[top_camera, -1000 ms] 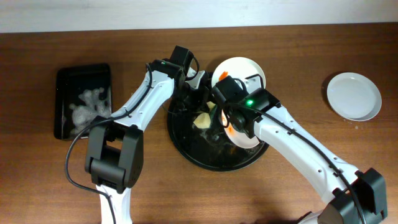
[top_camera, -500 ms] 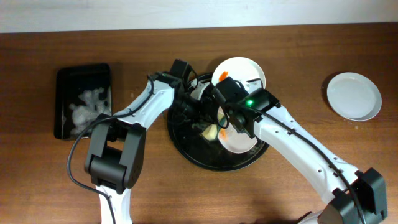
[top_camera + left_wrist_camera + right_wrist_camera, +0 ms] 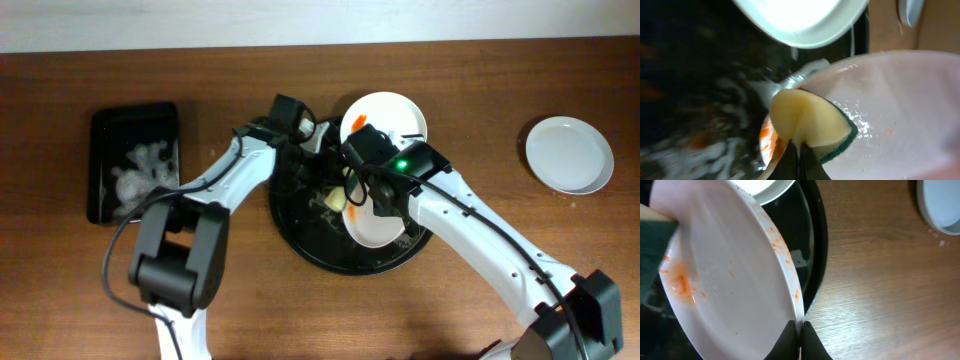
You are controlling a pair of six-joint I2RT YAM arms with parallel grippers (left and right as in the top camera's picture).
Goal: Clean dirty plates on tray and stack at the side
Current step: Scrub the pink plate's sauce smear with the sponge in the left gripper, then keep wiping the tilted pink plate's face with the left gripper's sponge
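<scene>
A round black tray lies at the table's middle. My right gripper is shut on the rim of a white plate with orange stains and holds it tilted over the tray. In the right wrist view the fingertips pinch the plate at its edge. My left gripper is shut on a yellow sponge with a green scouring side. In the left wrist view the sponge presses on the held plate. A second white plate with orange bits rests at the tray's far rim.
A clean white plate sits alone at the far right of the table and shows in the right wrist view. A black bin holding white soap foam stands at the left. The tray's bottom is wet with smears.
The held plate has shifted left and towards the front over the tray. The sponge has moved back and forth over the plate's left part with the left gripper.
</scene>
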